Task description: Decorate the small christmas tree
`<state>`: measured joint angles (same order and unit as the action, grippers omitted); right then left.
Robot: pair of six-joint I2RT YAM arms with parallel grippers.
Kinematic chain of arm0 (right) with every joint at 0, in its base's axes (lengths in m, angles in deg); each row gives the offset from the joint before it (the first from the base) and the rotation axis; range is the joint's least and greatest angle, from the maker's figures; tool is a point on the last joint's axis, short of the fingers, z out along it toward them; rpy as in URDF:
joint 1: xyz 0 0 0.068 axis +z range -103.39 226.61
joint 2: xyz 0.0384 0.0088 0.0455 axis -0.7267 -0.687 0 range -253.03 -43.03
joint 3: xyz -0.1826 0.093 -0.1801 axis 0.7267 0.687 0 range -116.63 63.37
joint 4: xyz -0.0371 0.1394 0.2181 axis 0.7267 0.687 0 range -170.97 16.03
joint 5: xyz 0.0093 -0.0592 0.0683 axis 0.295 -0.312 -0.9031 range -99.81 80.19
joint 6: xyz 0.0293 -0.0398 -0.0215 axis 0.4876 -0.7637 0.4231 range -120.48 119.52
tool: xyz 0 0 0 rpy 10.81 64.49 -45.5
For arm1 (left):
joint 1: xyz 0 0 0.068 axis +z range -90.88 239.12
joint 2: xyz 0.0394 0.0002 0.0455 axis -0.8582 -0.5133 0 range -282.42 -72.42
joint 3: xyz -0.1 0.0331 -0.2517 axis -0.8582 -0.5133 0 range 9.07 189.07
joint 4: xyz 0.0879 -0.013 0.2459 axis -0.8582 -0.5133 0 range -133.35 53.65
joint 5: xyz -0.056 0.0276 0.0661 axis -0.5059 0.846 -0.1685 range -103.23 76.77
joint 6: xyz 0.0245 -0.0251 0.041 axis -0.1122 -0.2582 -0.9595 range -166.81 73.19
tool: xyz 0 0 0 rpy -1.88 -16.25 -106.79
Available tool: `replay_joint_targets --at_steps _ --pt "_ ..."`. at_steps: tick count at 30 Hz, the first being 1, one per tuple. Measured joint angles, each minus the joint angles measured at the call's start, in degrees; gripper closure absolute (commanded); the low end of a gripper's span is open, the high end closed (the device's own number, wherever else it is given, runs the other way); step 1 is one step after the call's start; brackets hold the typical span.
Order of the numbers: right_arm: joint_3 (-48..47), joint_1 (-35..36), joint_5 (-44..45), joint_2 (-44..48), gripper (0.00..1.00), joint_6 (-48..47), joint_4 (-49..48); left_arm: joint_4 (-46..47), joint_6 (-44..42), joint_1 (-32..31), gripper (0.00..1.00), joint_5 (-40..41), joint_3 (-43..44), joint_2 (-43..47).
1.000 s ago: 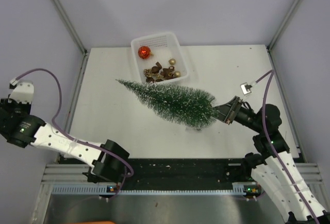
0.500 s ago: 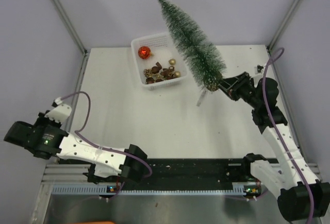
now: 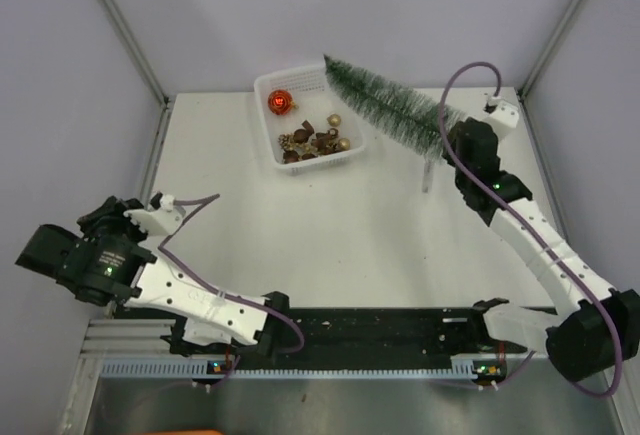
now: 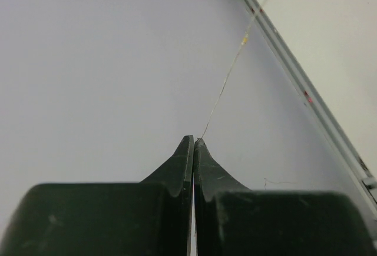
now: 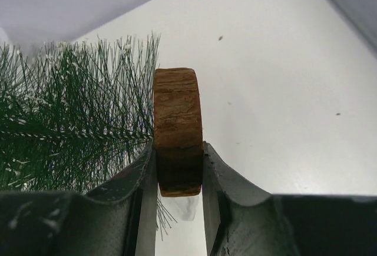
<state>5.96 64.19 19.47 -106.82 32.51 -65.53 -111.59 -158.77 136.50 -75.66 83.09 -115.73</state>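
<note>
Tree: the small christmas tree [image 3: 388, 110] hangs in the air above the table [image 3: 300, 220], steeply tilted. Its thick end is at the right gripper [image 5: 178, 150]. From above, its tip shows over the back right corner of the white basket [image 3: 300, 69].
Tree base: the round wooden disc [image 5: 178, 112] stands on edge between the right jaws. In the wrist view the frosted green bristles spread to its left.
Right gripper: part open and clamped on the two flat faces of the disc, it carries the tree over the table's far right.
Left gripper: the left gripper [image 4: 193, 143] is fully closed, tips pressed together, and faces a plain wall [image 4: 106, 73].
Thread: a thin thread [image 4: 227, 82] rises from the closed tips; whether it is pinched cannot be told.
Basket: it sits at the far edge and holds a red bauble [image 3: 280, 102], gold baubles [image 3: 334, 120] and brown bits.
</note>
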Motion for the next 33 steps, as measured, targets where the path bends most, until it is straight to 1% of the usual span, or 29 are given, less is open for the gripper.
replay_joint_targets --at_steps 4,7,9,10,11,12,13,14,15,18,21,23,27,30,33 --pt "-0.9 6.7 11.1 -5.1 1.0 -9.9 -0.1 -1.1 0.2 -4.4 1.0 -4.5 6.4 -1.2" --pt "-1.2 10.5 16.7 -8.1 1.0 -16.0 -0.8 -1.5 3.3 -9.6 1.0 -8.6 13.9 -3.5" --pt "-1.2 12.5 19.4 -8.9 1.0 -19.2 -1.4 -1.5 7.2 -12.8 1.0 -12.0 19.0 -4.7" --pt "-1.2 13.7 20.7 -9.0 1.0 -20.8 -2.2 -1.4 10.9 -14.1 1.0 -13.8 21.4 -5.0" --pt "-1.1 15.0 21.7 -9.0 1.0 -22.6 -3.6 0.8 18.1 -15.0 1.0 -15.4 22.7 -4.7" --pt "-0.9 15.9 22.4 -8.9 1.0 -23.8 -4.9 7.0 28.7 -15.5 1.0 -16.9 22.6 -3.3" --pt "0.0 17.2 22.9 -8.3 1.0 -25.2 -7.2 13.3 37.0 -15.8 1.0 -17.8 22.0 -2.1" --pt "1.3 18.5 23.2 -7.5 1.0 -26.2 -9.2 21.4 46.7 -16.3 1.0 -18.4 21.2 -0.2" --pt "2.7 19.8 23.2 -6.3 1.0 -26.9 -10.4 25.2 51.3 -16.8 1.0 -19.0 21.2 0.8" --pt "5.9 21.7 22.5 -2.8 1.0 -26.3 -10.9 34.1 64.8 -19.8 1.0 -20.7 23.7 3.0" --pt "6.1 21.6 22.4 -1.2 1.0 -23.8 -9.8 38.5 72.8 -23.2 1.0 -21.8 29.4 2.6" --pt "5.4 20.5 21.4 -1.0 1.0 -20.4 -8.0 39.4 76.1 -24.8 1.0 -22.3 32.5 2.3" --pt "-0.6 17.0 20.5 -3.8 1.0 -13.4 -2.4 38.9 80.1 -27.9 1.0 -22.8 37.5 1.2" --pt "-4.7 16.4 20.9 -8.0 1.0 -10.8 -2.4 38.2 83.8 -31.1 1.0 -22.9 43.4 -1.6" --pt "-5.4 16.3 20.5 -12.4 1.0 -8.3 -3.7 37.8 86.3 -33.6 1.0 -22.9 48.0 -3.9"
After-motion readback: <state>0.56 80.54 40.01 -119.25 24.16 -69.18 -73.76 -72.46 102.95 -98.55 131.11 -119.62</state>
